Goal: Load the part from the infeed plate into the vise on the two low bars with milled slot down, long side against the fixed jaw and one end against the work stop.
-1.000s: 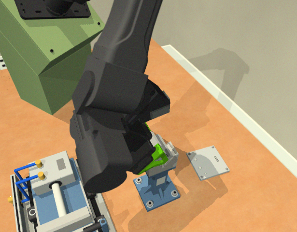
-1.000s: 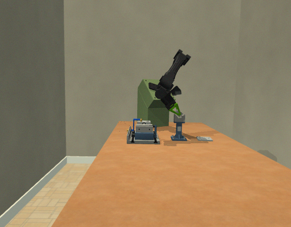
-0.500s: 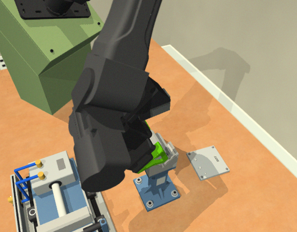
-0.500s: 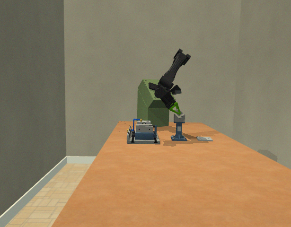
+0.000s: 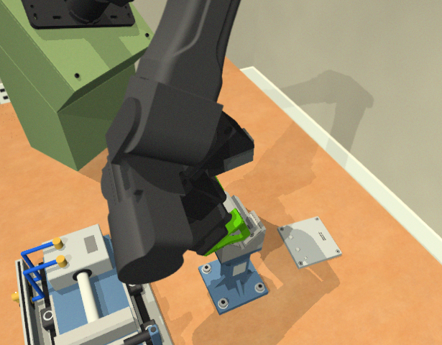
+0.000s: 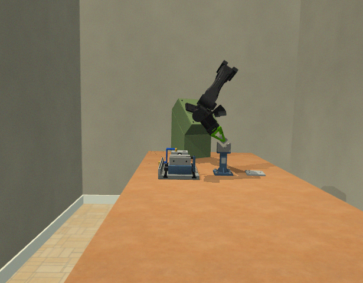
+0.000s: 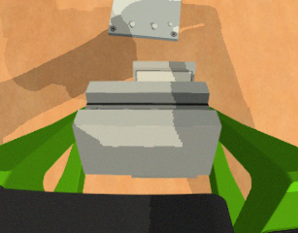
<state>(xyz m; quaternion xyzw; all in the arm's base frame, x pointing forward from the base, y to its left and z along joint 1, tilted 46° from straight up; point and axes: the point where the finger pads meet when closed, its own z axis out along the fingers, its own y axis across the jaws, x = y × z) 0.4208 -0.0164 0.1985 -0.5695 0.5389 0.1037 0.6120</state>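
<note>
My gripper (image 7: 147,116), with green fingers, is shut on the part (image 7: 148,132), a grey block held across its width. In the top view the fingers (image 5: 236,231) and the part (image 5: 246,218) are right at the top of the V-block (image 5: 237,274), whose grey top (image 7: 163,73) shows just beyond the part in the wrist view. I cannot tell whether the part rests in the V or hangs just above it. The part's slot shows as a dark groove in the wrist view. The vise (image 5: 87,297) stands open at the lower left. The infeed plate (image 5: 309,241) lies bare to the right.
The green robot pedestal (image 5: 61,85) stands behind. My dark arm hides part of the vise in the top view. The table's right edge runs along a white skirting (image 5: 347,159). From the exterior view the vise (image 6: 177,167), V-block (image 6: 223,161) and plate (image 6: 255,173) stand in a row.
</note>
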